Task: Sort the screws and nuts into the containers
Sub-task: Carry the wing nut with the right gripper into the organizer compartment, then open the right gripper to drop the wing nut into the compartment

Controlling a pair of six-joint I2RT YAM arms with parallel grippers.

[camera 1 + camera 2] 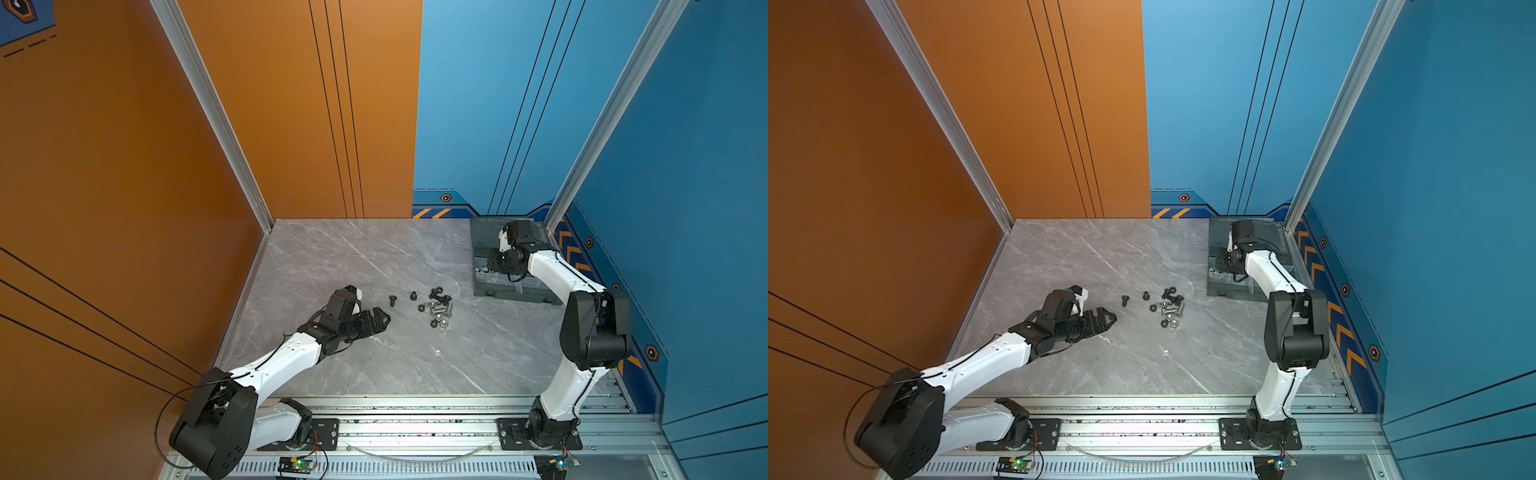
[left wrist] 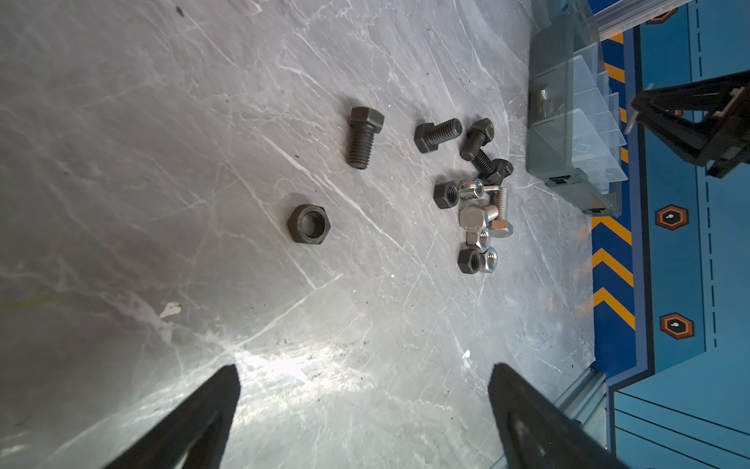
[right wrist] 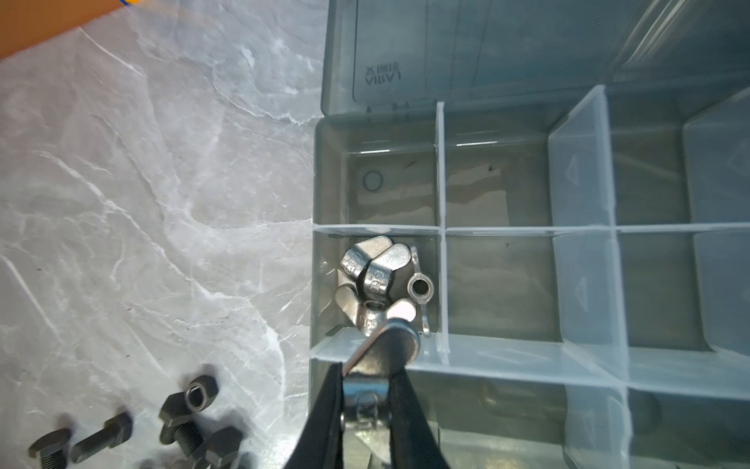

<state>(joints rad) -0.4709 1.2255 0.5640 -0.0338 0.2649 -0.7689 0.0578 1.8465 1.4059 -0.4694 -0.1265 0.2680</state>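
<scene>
The right gripper [image 3: 368, 375] pinched a silver wing nut [image 3: 399, 339] between its black fingers [image 3: 326, 406], poised over a clear divider [image 3: 527, 357] of the smoky-grey organiser box [image 3: 326, 174]. Only the right wrist view showed that grip; in both top views the arm's own wrist hid the fingertips. Just past the held piece, several more wing nuts [image 3: 375, 276] lay heaped in one compartment [image 3: 328, 284] against the box wall facing the loose hardware; the lid [image 3: 487, 48] lay folded open. In a top view the box stood at the far right corner of the tabletop [image 1: 374, 365].

The left gripper [image 2: 363, 369] hung with its jaws spread wide and nothing between them, low over the tabletop toward its left edge. Its wrist view picked out a lone black nut [image 2: 308, 223] nearest the claw, black bolts [image 2: 360, 138] beyond, then a tight pile [image 2: 481, 219] of silver and black screws and nuts. Both top views placed that pile near the tabletop's middle, well apart from the box.
</scene>
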